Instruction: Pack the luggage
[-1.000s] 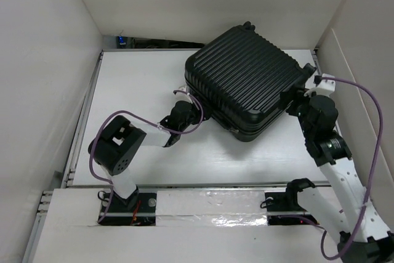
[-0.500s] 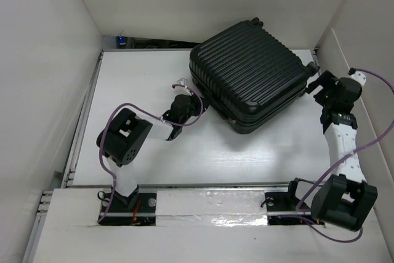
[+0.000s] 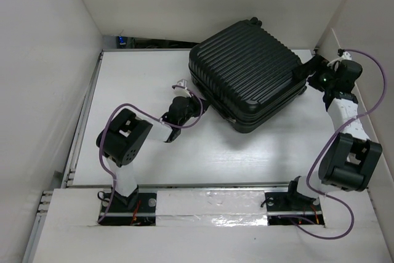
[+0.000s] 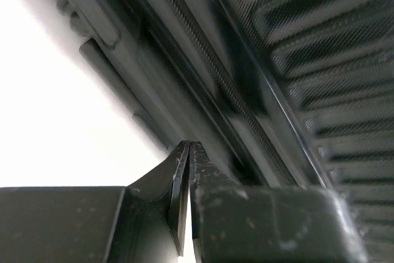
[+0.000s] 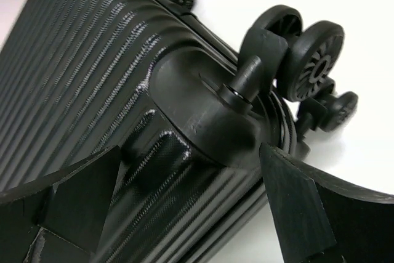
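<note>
The luggage [image 3: 246,75] is a black ribbed hard-shell suitcase lying closed and flat at the back right of the white table. My left gripper [image 3: 196,104] is pressed against its left side, level with the zipper seam [image 4: 209,72]. In the left wrist view the left gripper [image 4: 188,147] is shut, and nothing shows between its tips. My right gripper [image 3: 303,71] stands open at the suitcase's right corner. In the right wrist view the right gripper [image 5: 191,177] straddles that rounded corner, just below the black caster wheels [image 5: 301,44].
White enclosure walls stand close on the left, back and right. A raised rail [image 3: 83,115] runs along the table's left edge. Purple cables [image 3: 375,90] loop off both arms. A small blue object [image 3: 123,41] sits behind the table's back left corner.
My right arm swung from the suitcase's front right side back to its right corner, and its gripper opened wide. My left gripper closed. The suitcase shifted slightly away and to the right.
</note>
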Robot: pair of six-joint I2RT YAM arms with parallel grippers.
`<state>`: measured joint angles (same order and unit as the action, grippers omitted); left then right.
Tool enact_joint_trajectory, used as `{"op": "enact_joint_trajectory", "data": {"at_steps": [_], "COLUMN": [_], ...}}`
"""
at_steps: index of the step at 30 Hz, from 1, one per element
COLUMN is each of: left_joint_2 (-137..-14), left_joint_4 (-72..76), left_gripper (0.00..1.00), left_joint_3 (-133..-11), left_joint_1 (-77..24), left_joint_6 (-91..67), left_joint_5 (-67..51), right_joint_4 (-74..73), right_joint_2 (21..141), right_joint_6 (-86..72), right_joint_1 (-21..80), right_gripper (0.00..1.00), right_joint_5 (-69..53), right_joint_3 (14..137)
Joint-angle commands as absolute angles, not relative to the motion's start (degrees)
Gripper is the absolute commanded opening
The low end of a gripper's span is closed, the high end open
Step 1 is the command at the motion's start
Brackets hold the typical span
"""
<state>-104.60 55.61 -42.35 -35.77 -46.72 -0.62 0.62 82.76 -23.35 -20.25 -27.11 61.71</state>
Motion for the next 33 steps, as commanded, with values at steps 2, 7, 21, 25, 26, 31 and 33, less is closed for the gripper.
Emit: {"op": "enact_joint_trajectory", "data": {"at_steps": [2,7,21,25,26,31,33], "left_joint_2": [-105.82,-104.94,-80.59,-88.74,-94.16,-115.1,-124.6], "left_joint_4": [47.29,47.64,41.49,32.54,31.91,12.28,7.14], "left_gripper": [0.0,0.0,0.4,0.75,0.8,0.89,0.9], "left_joint_3": [-39.9,-38.85,-38.38,-56.48,-63.91,-95.57,-109.99], "left_joint_1": [-37.62,-40.86,-26.14,-18.05,-16.8,-12.22,-11.34], "left_joint_6": [-43.95,-44.47,-45.97,-47.89,-48.16,-43.34,-42.1], "left_joint_5": [-2.2,-3.52,3.69,2.14,1.41,-3.67,-7.0], "right_joint_4": [5.0,3.98,9.14,10.54,10.46,11.68,13.09], "right_joint_2": [87.36,92.53,74.64,68.93,67.86,61.88,62.04], "right_joint_6": [-24.43,-22.42,-25.31,-26.19,-26.37,-26.89,-27.59], "right_joint_1": [-19.95,-16.27,-21.88,-22.5,-22.5,-23.12,-24.78], "right_gripper": [1.0,1.0,1.0,0.74,0.67,0.05,0.03], "right_joint_5": [-32.52,-36.47,-26.2,-21.72,-21.8,-16.19,-14.32], "right_joint_3": [64.6,69.32,53.89,49.5,48.79,43.25,41.57]}}
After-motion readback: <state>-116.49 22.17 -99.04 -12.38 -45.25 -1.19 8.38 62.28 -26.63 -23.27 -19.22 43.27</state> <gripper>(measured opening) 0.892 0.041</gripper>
